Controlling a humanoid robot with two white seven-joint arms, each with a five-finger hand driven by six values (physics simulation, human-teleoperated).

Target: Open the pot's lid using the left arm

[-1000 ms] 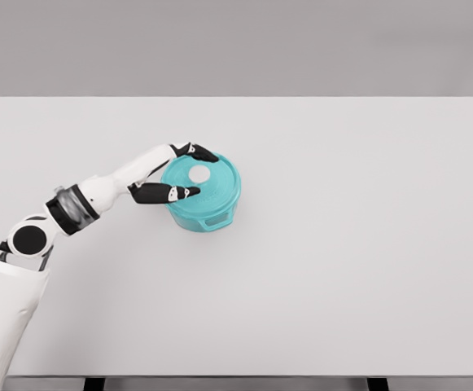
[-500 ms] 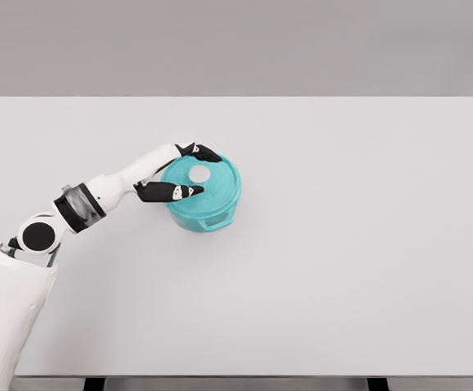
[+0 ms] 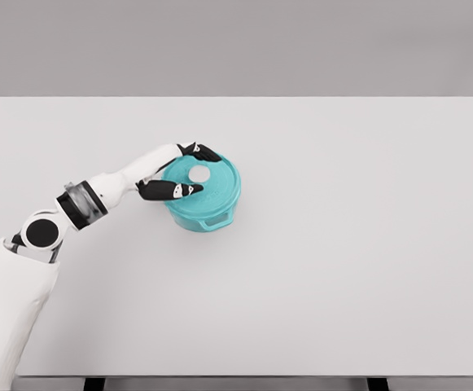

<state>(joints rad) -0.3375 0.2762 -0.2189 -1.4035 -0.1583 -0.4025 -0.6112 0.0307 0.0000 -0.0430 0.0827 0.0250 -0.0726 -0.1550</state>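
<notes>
A teal pot [image 3: 206, 220] stands on the white table, left of the middle, closed by its teal lid [image 3: 222, 186]. The lid has a white round knob [image 3: 199, 173] at its centre. My left hand [image 3: 208, 173] reaches over the lid from the left, open. Its black fingers [image 3: 202, 151] lie along the far side of the knob and the thumb [image 3: 175, 191] along the near side. Neither clasps the knob, which shows free between them. The right arm is out of view.
The white table [image 3: 366, 244] stretches wide to the right and front of the pot. A small side handle [image 3: 215, 221] sticks out of the pot toward me. My left forearm [image 3: 106, 189] crosses the table's left part.
The left elbow and forearm have risen and drawn slightly toward the pot. The hand has stayed over the lid with only a small shift; the lid has not moved.
</notes>
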